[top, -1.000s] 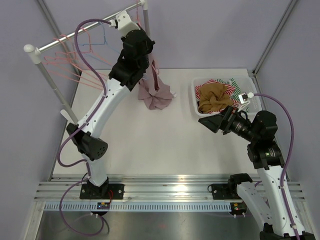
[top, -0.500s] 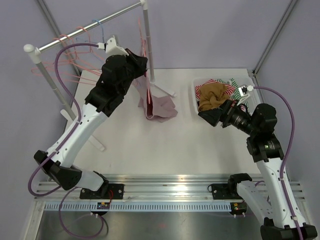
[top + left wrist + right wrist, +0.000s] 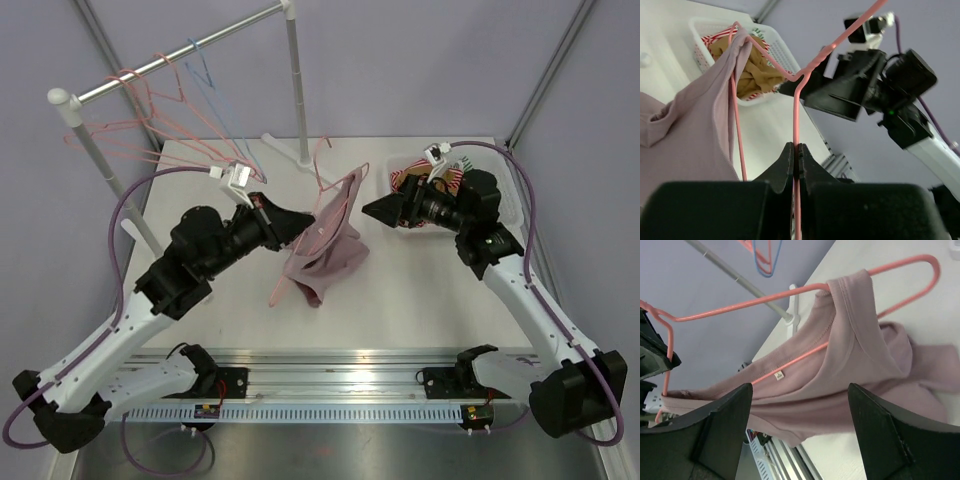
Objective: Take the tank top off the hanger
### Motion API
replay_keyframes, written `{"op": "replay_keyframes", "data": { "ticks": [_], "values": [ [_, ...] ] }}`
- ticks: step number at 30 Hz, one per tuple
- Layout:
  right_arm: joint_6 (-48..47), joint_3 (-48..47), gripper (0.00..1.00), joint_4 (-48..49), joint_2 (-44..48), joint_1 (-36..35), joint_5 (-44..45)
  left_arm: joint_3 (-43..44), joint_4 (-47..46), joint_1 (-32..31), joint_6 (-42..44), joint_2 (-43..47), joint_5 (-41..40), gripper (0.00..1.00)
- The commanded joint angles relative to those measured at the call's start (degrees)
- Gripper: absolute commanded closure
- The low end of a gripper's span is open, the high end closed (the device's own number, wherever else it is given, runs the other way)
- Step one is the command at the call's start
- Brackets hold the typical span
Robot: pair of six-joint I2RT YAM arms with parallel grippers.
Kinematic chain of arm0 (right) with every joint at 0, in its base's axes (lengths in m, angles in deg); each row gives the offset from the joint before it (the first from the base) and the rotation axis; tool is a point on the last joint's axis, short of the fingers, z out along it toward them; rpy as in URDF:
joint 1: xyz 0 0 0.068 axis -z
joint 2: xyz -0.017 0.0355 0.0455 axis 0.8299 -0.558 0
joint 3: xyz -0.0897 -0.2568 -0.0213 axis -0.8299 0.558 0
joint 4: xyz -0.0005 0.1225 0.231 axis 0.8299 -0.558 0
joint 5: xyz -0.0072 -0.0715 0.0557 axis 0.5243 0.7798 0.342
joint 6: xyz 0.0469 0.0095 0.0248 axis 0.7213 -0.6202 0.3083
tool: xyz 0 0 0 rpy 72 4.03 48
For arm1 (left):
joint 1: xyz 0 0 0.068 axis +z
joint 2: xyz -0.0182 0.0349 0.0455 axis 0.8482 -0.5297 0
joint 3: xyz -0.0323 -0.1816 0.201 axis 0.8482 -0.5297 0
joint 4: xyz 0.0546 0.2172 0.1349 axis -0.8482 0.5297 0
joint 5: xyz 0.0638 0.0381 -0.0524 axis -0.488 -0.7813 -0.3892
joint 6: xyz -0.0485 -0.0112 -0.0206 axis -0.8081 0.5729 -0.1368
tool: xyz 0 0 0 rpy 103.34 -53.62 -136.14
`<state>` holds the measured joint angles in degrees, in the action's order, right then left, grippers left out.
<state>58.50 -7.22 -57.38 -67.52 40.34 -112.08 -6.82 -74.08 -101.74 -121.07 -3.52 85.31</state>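
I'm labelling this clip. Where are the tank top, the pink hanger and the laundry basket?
tank top [image 3: 330, 255]: top external view, middle of the mauve fabric.
pink hanger [image 3: 795, 120]: left wrist view, straight wire below its bend.
laundry basket [image 3: 782, 50]: left wrist view, white lattice wall.

Mauve tank top [image 3: 840, 370] on hanger [image 3: 740, 304] (pink)

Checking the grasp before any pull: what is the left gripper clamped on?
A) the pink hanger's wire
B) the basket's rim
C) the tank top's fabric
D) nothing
A: in the left wrist view the left gripper has its jaws shut on the wire of the pink hanger, with the tank top draped beside.
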Motion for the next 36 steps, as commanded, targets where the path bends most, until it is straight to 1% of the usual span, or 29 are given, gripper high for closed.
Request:
{"op": "replay_keyframes", "data": {
  "ticks": [1, 2, 3, 5, 7, 9, 10, 11, 13, 14, 16, 17, 18, 20, 23, 24, 27, 31, 36],
  "values": [
    [-8.8, -5.1, 0.17, 0.7, -1.0, -5.8, 8.4, -3.0, -6.2, -0.5, -2.8, 6.4, 4.0, 1.0],
    [-9.4, -5.4, 0.19, 0.7, -2.6, -6.6, 8.8, -4.4, -5.3, -0.6, -3.0, 8.3, 3.7, 1.0],
    [-10.2, -6.5, 0.23, 0.7, -3.4, -7.4, 9.1, -4.7, -4.7, -0.7, -2.9, 8.9, 3.6, 1.0],
    [-11.5, -7.6, 0.28, 0.2, -5.7, -8.0, 12.3, -5.2, -2.2, -0.8, -2.8, 9.9, 3.8, 1.0],
    [-12.8, -8.8, 0.33, 0.3, -7.2, -8.6, 13.4, -6.4, -2.6, -0.8, -3.7, 10.8, 6.0, 1.0],
    [-12.8, -9.8, 0.38, 0.3, -9.5, -9.5, 12.6, -8.1, -3.2, -0.9, -4.6, 11.9, 7.3, 1.0],
    [-13.0, -10.3, 0.43, 0.5, -11.0, -9.9, 12.0, -8.4, -3.4, -1.0, -4.8, 12.3, 7.7, 1.0],
    [-12.9, -10.5, 0.44, 0.8, -11.6, -10.4, 12.1, -8.7, -3.5, -1.0, -4.9, 12.5, 8.0, 1.0],
    [-13.6, -11.6, 0.52, 1.0, -13.2, -11.3, 12.1, -9.0, -3.1, -1.0, -4.9, 13.0, 8.5, 1.0],
    [-13.7, -12.2, 0.63, 1.0, -13.6, -11.4, 12.1, -8.8, -2.7, -1.0, -4.7, 13.1, 8.4, 1.0],
    [-14.0, -12.5, 0.82, 0.6, -14.1, -11.5, 12.5, -8.3, -1.5, -1.0, -4.0, 13.9, 7.8, 1.0],
    [-14.4, -12.6, 0.95, 0.3, -14.1, -11.5, 12.9, -8.0, -0.6, -1.0, -3.6, 14.1, 6.5, 1.0],
    [-15.0, -12.5, 1.0, 0.3, -14.1, -11.5, 13.4, -7.1, 0.4, -1.0, -2.4, 14.5, 5.7, 1.0],
    [-15.3, -11.5, 1.0, 0.2, -13.2, -11.5, 16.4, -6.0, 4.8, -1.0, -0.8, 14.8, 3.7, 1.0],
    [-16.8, -10.7, 1.0, -3.3, -12.0, -11.5, 22.1, -4.3, 9.6, -1.0, 2.3, 15.8, 0.9, 1.0],
    [-17.4, -10.8, 1.0, -4.1, -11.8, -11.4, 25.0, -4.0, 10.7, -1.0, 3.7, 15.9, 0.5, 1.0],
    [-19.1, -11.6, 1.0, -6.1, -12.4, -11.2, 29.1, -3.0, 14.5, -1.0, 5.7, 16.7, 0.7, 1.0],
    [-19.4, -13.3, 1.0, -7.5, -15.1, -9.3, 31.2, -3.2, 14.4, -1.0, 6.4, 18.5, 4.4, 1.0],
    [-17.1, -15.9, 1.0, -8.7, -19.6, -4.7, 28.1, -2.5, 13.7, -1.0, 7.1, 20.0, 8.6, 1.0]
  ]
}}
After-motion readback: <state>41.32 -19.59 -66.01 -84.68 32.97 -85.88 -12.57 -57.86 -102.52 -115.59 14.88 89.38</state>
